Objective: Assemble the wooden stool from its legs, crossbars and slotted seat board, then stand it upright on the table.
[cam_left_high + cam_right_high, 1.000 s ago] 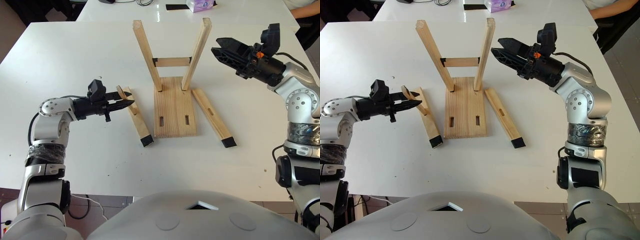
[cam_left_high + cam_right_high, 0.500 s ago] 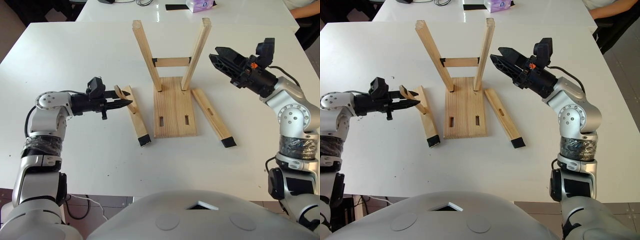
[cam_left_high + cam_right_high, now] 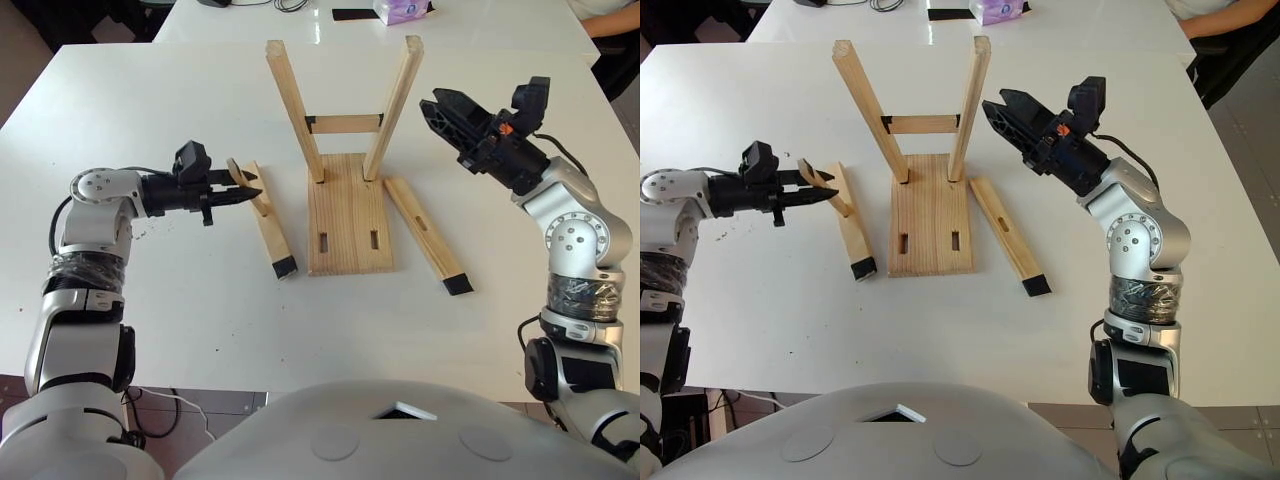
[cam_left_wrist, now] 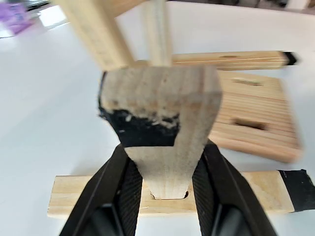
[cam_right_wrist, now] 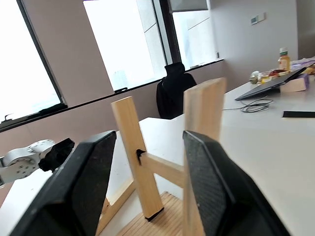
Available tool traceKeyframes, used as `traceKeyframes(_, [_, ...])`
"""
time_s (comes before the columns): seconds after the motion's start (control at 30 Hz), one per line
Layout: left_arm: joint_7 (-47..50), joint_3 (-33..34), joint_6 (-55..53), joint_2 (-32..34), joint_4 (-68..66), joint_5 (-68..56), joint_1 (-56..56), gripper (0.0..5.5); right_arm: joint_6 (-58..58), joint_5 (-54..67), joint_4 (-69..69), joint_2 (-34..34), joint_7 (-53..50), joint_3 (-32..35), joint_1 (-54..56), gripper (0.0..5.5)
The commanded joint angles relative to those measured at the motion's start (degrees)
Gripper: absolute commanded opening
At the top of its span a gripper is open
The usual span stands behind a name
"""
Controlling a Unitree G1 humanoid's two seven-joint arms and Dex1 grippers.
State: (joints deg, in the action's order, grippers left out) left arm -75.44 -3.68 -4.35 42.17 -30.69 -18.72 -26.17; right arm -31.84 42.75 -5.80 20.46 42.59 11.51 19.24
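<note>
The slotted seat board (image 3: pixel 348 225) lies flat mid-table. Two legs (image 3: pixel 292 108) (image 3: pixel 393 95) stand in its far slots, joined by a crossbar (image 3: pixel 345 123). My left gripper (image 3: pixel 248 191) is shut on a short crossbar (image 4: pixel 160 118), whose narrow end sits at the slot of a loose leg (image 4: pixel 98 196) lying left of the board. Another loose leg (image 3: pixel 425 235) lies right of the board. My right gripper (image 3: pixel 437 108) is open, just right of the upright right leg (image 5: pixel 202 147), not touching it.
A second white table (image 3: pixel 480 25) stands behind, with a tissue box (image 3: pixel 400 10) and a dark flat object (image 3: pixel 352 15) on it. Bare tabletop stretches along the near edge (image 3: pixel 330 340) and at the far left (image 3: pixel 120 90).
My left gripper has drawn slightly left and away with the crossbar, and the loose left leg shifted with it. My right arm's elbow swung inward; its gripper stays beside the upright leg.
</note>
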Motion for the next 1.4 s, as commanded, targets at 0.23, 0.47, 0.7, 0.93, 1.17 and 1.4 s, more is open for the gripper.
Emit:
traceKeyframes(0.23, [2.2, 5.6, -9.5, 4.3, 17.9, -2.6, 5.3, 2.57, 1.2, 1.1, -1.4, -1.6, -3.9, 3.9, -3.7, 2.49])
traceKeyframes(0.47, [9.4, 14.9, -18.0, 5.0, 34.7, -8.0, 17.1, 2.57, 0.7, 1.7, -2.1, -1.7, -5.7, 6.1, -6.1, 2.49])
traceKeyframes(0.7, [25.0, 19.5, -22.8, -2.7, 46.7, -13.0, 17.7, 2.57, -0.5, 3.1, -2.9, -1.1, -6.8, 7.1, -7.8, 2.49])
traceKeyframes(0.93, [50.4, 19.8, -25.3, -16.2, 55.5, -9.6, 18.8, 2.57, -1.8, 3.3, -1.7, -0.4, -6.5, 6.3, -5.5, 2.49])
traceKeyframes(1.17, [60.2, 18.0, -28.3, -23.5, 59.4, -10.3, 20.8, 2.57, -2.5, 3.0, -1.0, -0.2, -5.7, 5.4, -4.9, 2.49])
traceKeyframes(1.4, [67.1, 20.2, -27.1, -27.2, 59.5, -11.4, 14.9, 2.57, -2.1, 3.4, -2.3, -1.7, -6.4, 4.6, -6.2, 2.49])
